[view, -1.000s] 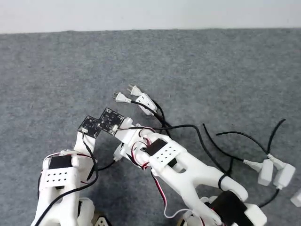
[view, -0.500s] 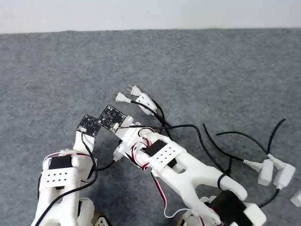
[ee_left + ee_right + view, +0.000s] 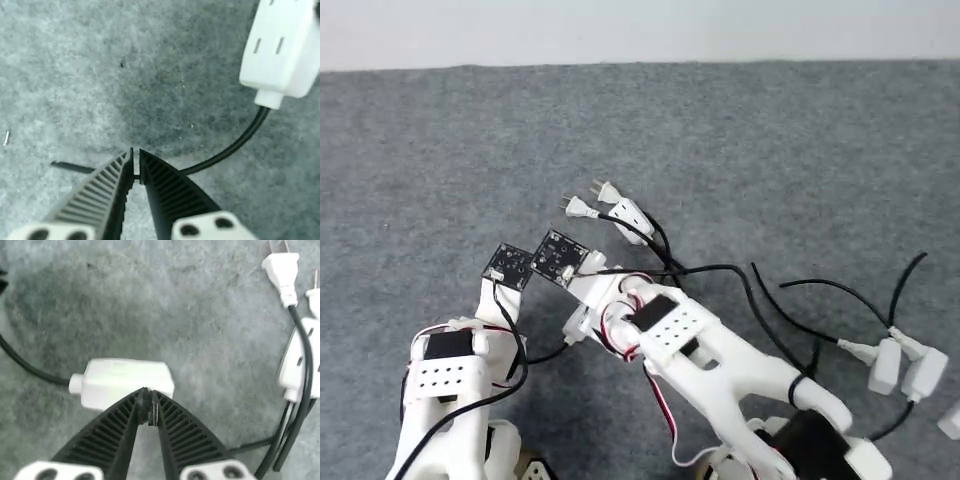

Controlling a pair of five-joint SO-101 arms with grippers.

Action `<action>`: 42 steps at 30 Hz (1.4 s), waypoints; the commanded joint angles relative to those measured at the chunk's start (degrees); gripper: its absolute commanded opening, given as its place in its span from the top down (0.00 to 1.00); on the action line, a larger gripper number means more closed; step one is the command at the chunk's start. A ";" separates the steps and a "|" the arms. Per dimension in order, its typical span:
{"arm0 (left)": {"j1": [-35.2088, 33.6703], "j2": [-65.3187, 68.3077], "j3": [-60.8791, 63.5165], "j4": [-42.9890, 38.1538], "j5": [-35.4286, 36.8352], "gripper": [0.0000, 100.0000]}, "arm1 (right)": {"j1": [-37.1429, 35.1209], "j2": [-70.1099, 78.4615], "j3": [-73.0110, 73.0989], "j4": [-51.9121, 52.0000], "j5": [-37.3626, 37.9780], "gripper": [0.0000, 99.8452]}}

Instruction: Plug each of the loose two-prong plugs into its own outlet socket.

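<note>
Outlet socket (image 3: 125,380) is lying near-centre beneath my wrists, loose plugs (image 3: 578,207) just beyond. Left hand (image 3: 136,155) is pinching its cord (image 3: 239,142), right hand (image 3: 149,395) sitting narrow at its edge; I should be holding it square for the prongs.

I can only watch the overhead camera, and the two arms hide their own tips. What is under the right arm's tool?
Observer: Its wrist camera shows a white block lying there. The right tool is shut, with its tips at the block's edge.
Operator: And the left arm?
Observer: The left tool is shut too, with its tips right at a black cable. I cannot tell whether it pinches the cable or sits just above it.
Operator: Where does that cable go?
Observer: Into a white outlet socket, and both of its slots are empty.
</note>
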 commanded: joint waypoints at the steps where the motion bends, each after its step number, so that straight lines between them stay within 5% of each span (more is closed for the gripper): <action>1: -0.35 -0.53 -0.31 -0.09 0.70 0.98 | -0.57 -3.74 3.25 -0.22 1.05 0.99; 11: -0.35 -0.97 -0.22 -0.18 0.70 0.98 | -0.31 -9.98 6.51 0.04 0.44 0.99; 20: -0.26 -0.97 -0.22 -0.26 0.62 0.98 | -0.57 -30.02 6.68 7.08 -10.02 0.99; 24: -0.09 -0.97 -0.22 -0.26 0.62 0.98 | -1.89 -34.68 9.49 0.92 -14.51 0.99; 32: -0.35 -0.97 -0.22 -0.44 0.62 0.98 | -6.64 -19.03 13.54 -25.19 -18.11 0.99; 42: -4.40 -0.97 -0.66 -1.32 0.70 0.98 | -2.15 -6.46 7.82 -24.66 -22.15 0.99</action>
